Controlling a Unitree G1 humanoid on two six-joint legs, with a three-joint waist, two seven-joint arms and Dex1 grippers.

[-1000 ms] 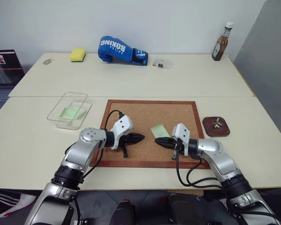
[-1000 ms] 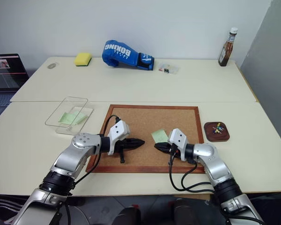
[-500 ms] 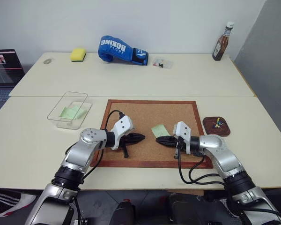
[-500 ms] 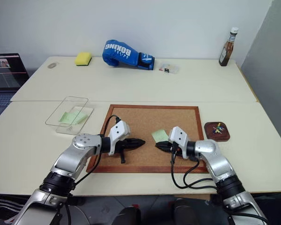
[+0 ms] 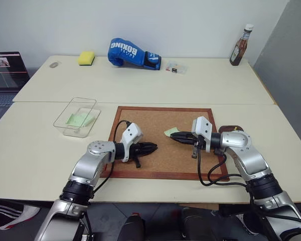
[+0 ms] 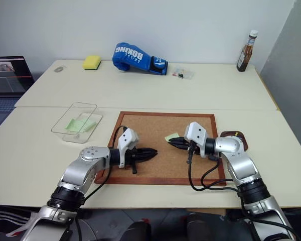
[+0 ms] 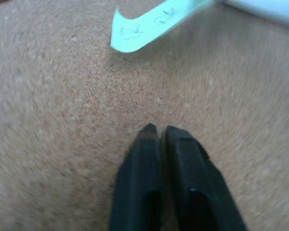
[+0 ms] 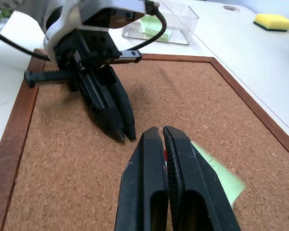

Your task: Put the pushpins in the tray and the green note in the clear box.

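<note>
My right arm reaches in from the right, bent at the elbow, and its gripper (image 5: 173,135) points nearly level across the cork board (image 5: 155,114) toward my left. Its fingers (image 8: 151,159) are pressed together, and the green note is pinched between them. My left arm comes in from the left with its gripper (image 5: 152,147) low over the board, pointing right at the other one; the two sets of tips are near each other but apart. The left fingers (image 7: 139,163) sit almost together, a thin slit between them, with nothing in them.

The green note (image 5: 169,131) is at my right fingertips, over the middle of the board. It is a pale green slip with faint pen marks, and its free end curls up clear of the cork.

The clear box (image 5: 65,112) stands on the table off the board's left edge, with pale green paper (image 5: 79,119) lying in it. The tray (image 6: 237,135) is off the board's right edge, mostly behind my right arm, so I cannot tell what it holds
</note>
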